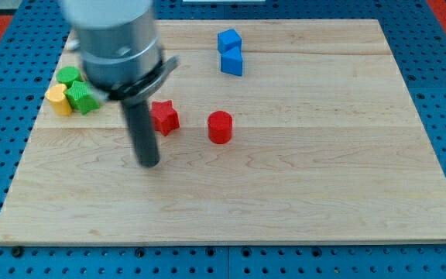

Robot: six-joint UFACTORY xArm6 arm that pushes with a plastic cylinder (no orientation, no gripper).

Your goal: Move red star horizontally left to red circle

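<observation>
The red star (165,117) lies on the wooden board (300,178), left of centre. The red circle (220,127), a short cylinder, stands a small gap to the star's right and slightly lower in the view. My tip (149,163) rests on the board just below and to the left of the star, close to it; I cannot tell if the rod touches the star. The rod's upper part and the grey arm body hide the board's upper left.
Two blue blocks (230,52) sit together near the view's top centre. A yellow block (59,100) and two green blocks (82,97) cluster at the board's left edge. Blue pegboard surrounds the board.
</observation>
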